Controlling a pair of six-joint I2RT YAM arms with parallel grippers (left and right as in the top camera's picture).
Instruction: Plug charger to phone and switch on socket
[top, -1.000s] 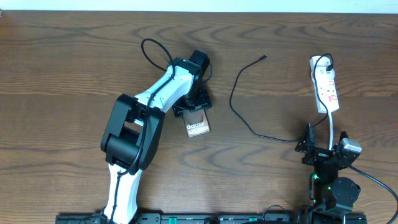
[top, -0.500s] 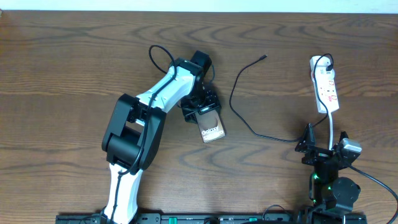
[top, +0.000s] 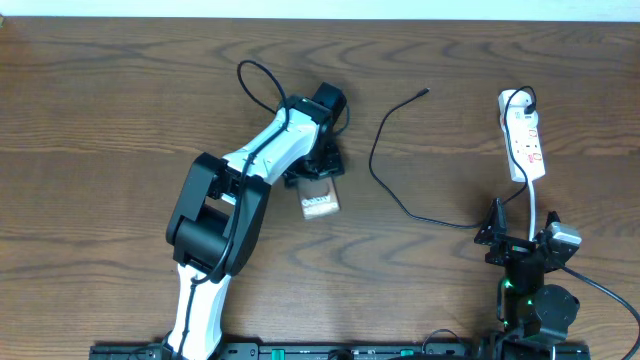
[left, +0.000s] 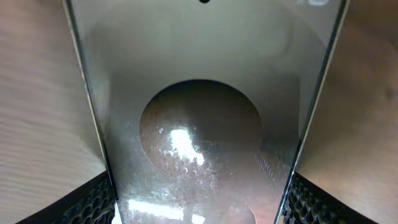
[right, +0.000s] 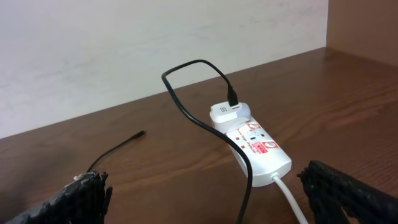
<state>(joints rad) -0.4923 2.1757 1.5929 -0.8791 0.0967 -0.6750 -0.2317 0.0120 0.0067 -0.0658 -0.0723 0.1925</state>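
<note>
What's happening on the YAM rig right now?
Left gripper is shut on the phone, left of centre. The charger lies loose to its right, connector tip free and well apart from the phone; its other end is plugged in at the socket. Right gripper sits open near the front edge, holding nothing. Phone not plugged yet.

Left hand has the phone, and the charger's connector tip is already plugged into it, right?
Not quite. The left hand does hold the phone, but the charger's connector tip is not plugged in: it lies loose on the table, well apart from the phone. The overhead view shows it.
</note>
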